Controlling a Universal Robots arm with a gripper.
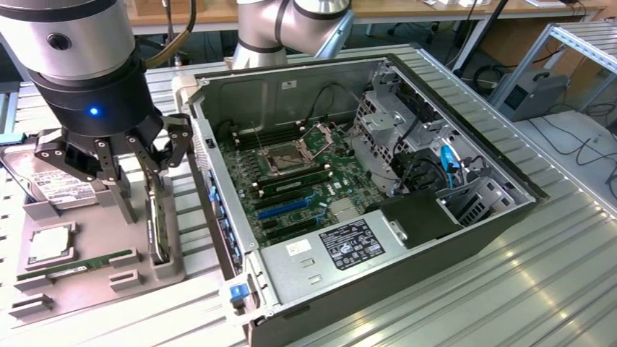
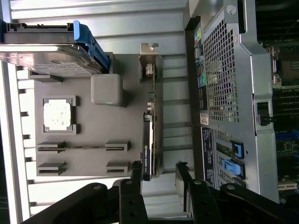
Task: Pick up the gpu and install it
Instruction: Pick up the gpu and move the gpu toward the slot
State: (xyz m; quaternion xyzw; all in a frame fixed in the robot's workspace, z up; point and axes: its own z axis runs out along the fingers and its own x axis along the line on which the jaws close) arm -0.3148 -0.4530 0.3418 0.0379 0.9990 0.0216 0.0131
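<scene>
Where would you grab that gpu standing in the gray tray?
Probably by its upper long edge, near the middle, coming straight down from above. The gpu stands on edge in a slot of the tray, so its two flat faces are free to pinch, while the thin edge offers little hold. Stay clear of the bracket at one end.

Printed labels on power supply (image 1: 351, 244), hard drive (image 1: 58, 194), gpu (image 2: 148, 140) edge: text small, only NVIDIA QUADRO on gpu edge legible.

High view, close wrist view
From above we look slantwise onto computer case (image 1: 279, 90) and grey tray (image 1: 97, 235); our wrist camera faces straight down on both, nearer.
</scene>
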